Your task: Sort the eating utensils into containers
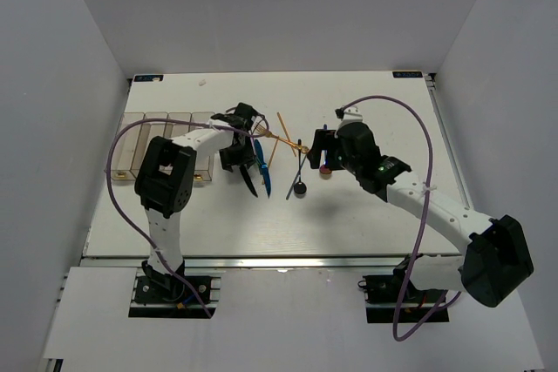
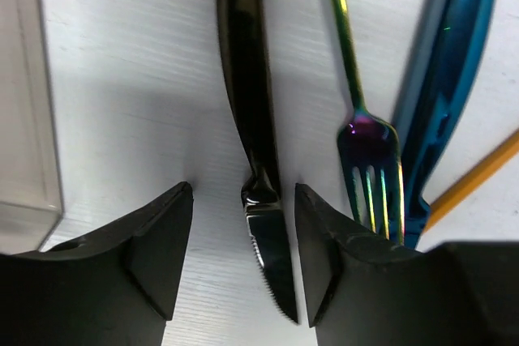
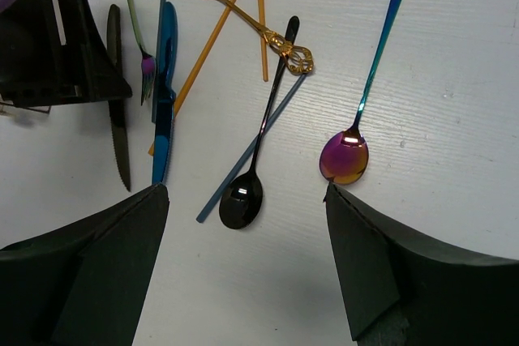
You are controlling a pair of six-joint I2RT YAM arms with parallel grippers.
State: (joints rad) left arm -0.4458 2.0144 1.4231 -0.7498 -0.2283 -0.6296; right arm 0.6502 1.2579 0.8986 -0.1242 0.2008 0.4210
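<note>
The left pincer [image 2: 243,261] is open, its two fingers straddling a black knife [image 2: 250,119] that lies flat on the white table [image 2: 138,79], with a small gap on either side. Just outside one finger lie an iridescent fork [image 2: 369,164], a blue knife [image 2: 450,62] and an orange stick [image 2: 478,177]. A clear bin [image 2: 28,119] sits beyond the other finger. The right pincer [image 3: 247,277] is open and holds nothing. A black spoon [image 3: 242,198] and a rainbow spoon [image 3: 345,158] lie ahead between its fingers, and a gold fork [image 3: 235,10] lies farther ahead.
</note>
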